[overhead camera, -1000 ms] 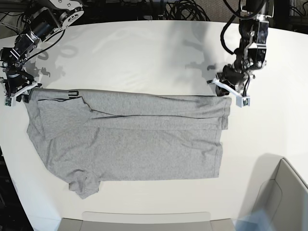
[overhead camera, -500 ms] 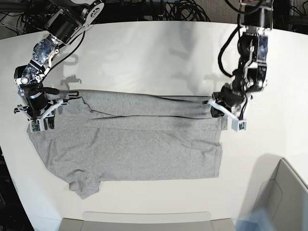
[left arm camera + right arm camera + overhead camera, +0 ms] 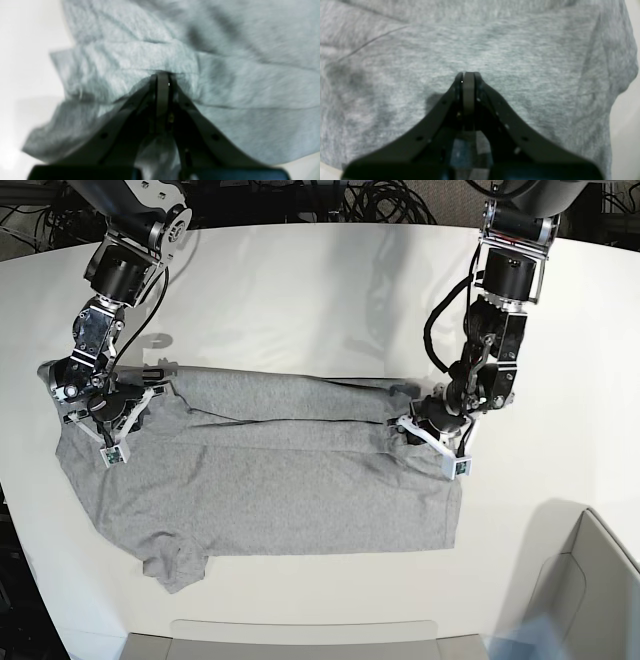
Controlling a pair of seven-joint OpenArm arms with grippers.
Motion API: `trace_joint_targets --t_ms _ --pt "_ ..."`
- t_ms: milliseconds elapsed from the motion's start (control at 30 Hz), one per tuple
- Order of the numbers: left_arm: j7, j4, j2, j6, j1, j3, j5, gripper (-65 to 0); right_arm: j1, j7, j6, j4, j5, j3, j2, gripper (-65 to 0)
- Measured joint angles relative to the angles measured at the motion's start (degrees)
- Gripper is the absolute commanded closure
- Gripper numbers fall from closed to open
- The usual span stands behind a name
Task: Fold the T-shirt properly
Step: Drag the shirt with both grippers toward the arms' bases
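The left wrist view is motion-blurred, so the T-shirt (image 3: 225, 75) folds near the left gripper (image 3: 162, 77) read soft. Both wrist views crop the garment at their edges; any lettering is hidden.

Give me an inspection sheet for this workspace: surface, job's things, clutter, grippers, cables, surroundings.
Surface: white table, bare around the cloth.
Job's things: grey T-shirt lying flat, partly folded lengthwise, plain side showing.
Clutter: nothing seen.
Grippers: left gripper shut on the shirt's collar end; right gripper shut, pressed on the cloth at the hem end; a pinch there cannot be told.
Cables: black cables bundled behind the table; one runs along the left arm.
Surroundings: grey bin at the near corner.
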Motion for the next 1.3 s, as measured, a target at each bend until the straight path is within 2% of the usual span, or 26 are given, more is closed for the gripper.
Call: trace_joint_targets --t_ms 133,300,467,567,700,800,933,1033,1167,1300 --pt "-2.51 -0.57 -1.25 -0.85 3.76 0.11 -1.22 0.0 -3.04 3.67 -0.33 -0.17 3.15 -0.11 1.70 0.0" --pt "-5.60 3.56 -5.68 -2.58 10.08 0.02 -2.89 0.0 -7.19 4.98 -0.33 3.30 3.78 2.27 1.31 0.0" --pt "-6.51 10.32 -9.62 -2.23 17.53 -0.44 -2.51 0.0 -9.90 6.60 -0.28 4.26 5.51 4.37 1.64 0.0" --pt "-7.63 13.70 -10.23 -1.66 21.57 -0.72 -1.77 0.0 -11.74 6.49 1.66 6.67 5.07 5.73 1.42 0.0" --pt "-8.70 17.29 -10.49 -2.54 27.34 -3.08 -2.08 0.0 -14.38 6.08 1.73 10.56 4.72 8.74 -0.55 0.0" --pt "-8.90 19.26 -10.67 -4.04 31.47 -5.88 -3.19 0.0 -16.50 6.19 1.73 12.50 4.72 9.03 -1.42 0.0" --pt "-8.94 21.97 -11.15 -4.33 36.35 -8.68 -4.04 0.0 -19.30 7.93 1.64 13.81 6.10 9.11 -2.38 0.0" --pt "-9.03 23.34 -13.20 -5.27 39.69 -9.25 -4.72 0.0 -20.83 11.47 1.62 14.08 5.97 9.29 -3.85 0.0" --pt "-9.20 23.65 -13.81 -5.64 41.75 -10.86 -4.98 0.0 -23.45 19.78 0.42 14.38 3.89 9.29 -7.28 0.0" --pt "-13.55 23.65 -16.04 -5.64 44.63 -10.95 -4.94 0.0 -23.58 23.58 -0.17 14.62 0.24 9.07 -10.97 0.0"
